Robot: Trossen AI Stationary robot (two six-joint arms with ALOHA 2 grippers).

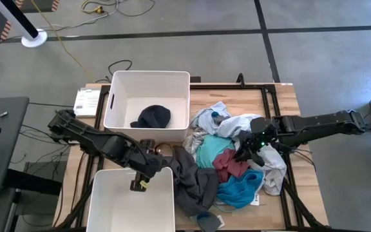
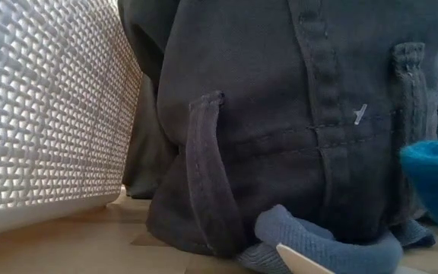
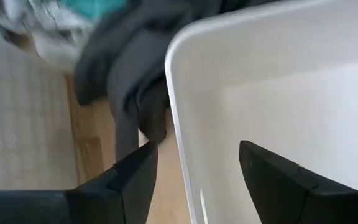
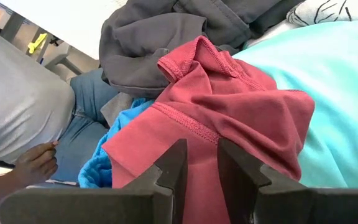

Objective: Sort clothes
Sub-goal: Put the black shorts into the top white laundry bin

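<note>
A: Left tool (image 1: 138, 185) over the rim of the near bin (image 1: 102, 193), fingers (image 3: 135, 180) spread apart, one either side of the bin wall, nothing between them. Nothing visible inside that bin, so cannot tell what, if anything, was let go.

B: Right tool (image 1: 245, 152) held still above the clothes pile (image 1: 227, 164) at bench centre. Fingers narrow, tips at the maroon garment (image 4: 216, 118). Cloth pinched or not? Cannot tell.

A: Maroon piece lying on top of the teal one (image 4: 334, 87), bright blue cloth (image 4: 101, 168) below it, dark grey trousers (image 1: 195, 183) draped against the near bin's side. Top-of-heap position probably the reason for choosing maroon first.

B: Far bin (image 1: 118, 96) holding one dark rumpled garment (image 1: 152, 116). Suggests darks go there.

A: Low camera blocked by the grey trousers, belt loop (image 2: 207, 175) hanging in front; small blue-grey sock (image 2: 310, 243) at the foot.

B: Person (image 4: 23, 118) beyond the bench edge, hand (image 4: 33, 165) resting low, clear of both arms.
</note>
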